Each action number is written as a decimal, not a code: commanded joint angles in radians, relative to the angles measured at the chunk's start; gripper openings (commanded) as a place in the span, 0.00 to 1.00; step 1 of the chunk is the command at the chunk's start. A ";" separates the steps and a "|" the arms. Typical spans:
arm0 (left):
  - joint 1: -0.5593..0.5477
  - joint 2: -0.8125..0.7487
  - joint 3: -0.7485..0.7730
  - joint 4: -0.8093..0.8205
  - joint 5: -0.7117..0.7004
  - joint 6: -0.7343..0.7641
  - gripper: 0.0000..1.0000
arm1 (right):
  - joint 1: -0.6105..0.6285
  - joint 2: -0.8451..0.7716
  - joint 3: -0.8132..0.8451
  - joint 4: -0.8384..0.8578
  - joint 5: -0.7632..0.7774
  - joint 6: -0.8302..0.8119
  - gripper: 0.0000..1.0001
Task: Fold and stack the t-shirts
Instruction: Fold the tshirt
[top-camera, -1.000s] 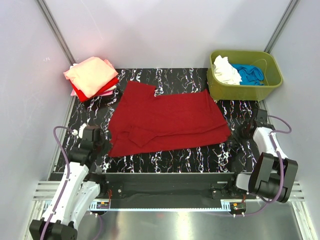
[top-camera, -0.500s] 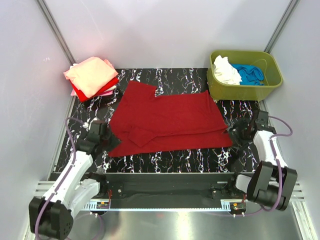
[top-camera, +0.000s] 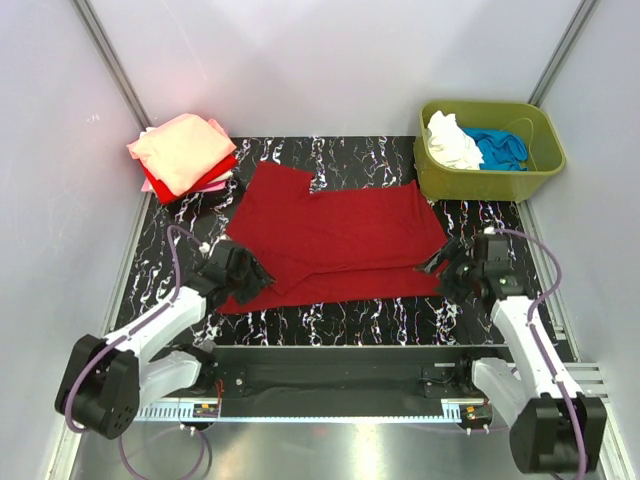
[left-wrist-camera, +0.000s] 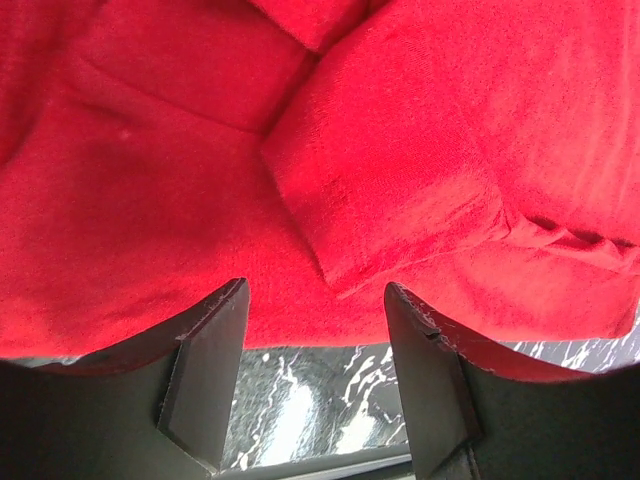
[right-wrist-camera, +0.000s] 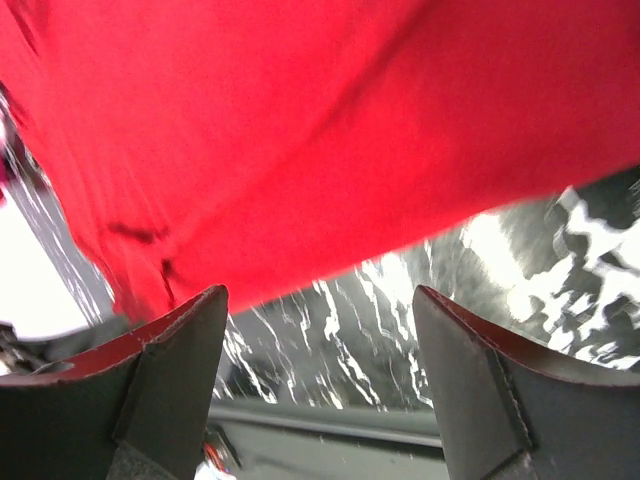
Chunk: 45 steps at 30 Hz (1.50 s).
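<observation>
A dark red t-shirt (top-camera: 335, 240) lies spread on the black marbled table (top-camera: 350, 320), partly folded, a sleeve flap (left-wrist-camera: 390, 190) doubled onto its near left part. My left gripper (top-camera: 252, 280) stands open at the shirt's near left corner, the hem (left-wrist-camera: 300, 330) just beyond its fingertips and bare table between them. My right gripper (top-camera: 442, 270) is open at the near right corner, with the shirt's edge (right-wrist-camera: 300, 150) ahead of it and nothing between the jaws. A stack of folded t-shirts (top-camera: 185, 155), salmon-pink on top over bright red and pink, sits at the back left.
An olive-green tub (top-camera: 490, 150) at the back right holds a white tee (top-camera: 452, 142) and a blue tee (top-camera: 500, 148). A metal rail (top-camera: 330, 355) runs along the table's near edge. Grey walls close in both sides.
Both arms have swung inward from the table's sides to the dark red shirt's near corners. Both grippers have stayed open. The shirt has not moved.
</observation>
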<state>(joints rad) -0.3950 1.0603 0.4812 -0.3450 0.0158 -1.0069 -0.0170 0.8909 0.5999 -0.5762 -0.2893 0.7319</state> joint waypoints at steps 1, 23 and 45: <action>-0.013 0.026 -0.012 0.148 -0.008 -0.028 0.61 | 0.086 -0.108 -0.090 0.102 0.032 0.115 0.81; -0.076 0.187 0.043 0.267 -0.096 -0.052 0.10 | 0.276 -0.055 -0.305 0.414 0.079 0.239 0.80; 0.042 0.687 0.652 0.103 -0.022 0.036 0.19 | 0.278 0.028 -0.307 0.476 0.052 0.230 0.81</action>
<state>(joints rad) -0.3893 1.7187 1.0451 -0.2134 -0.0200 -1.0012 0.2501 0.9161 0.2817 -0.1432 -0.2295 0.9657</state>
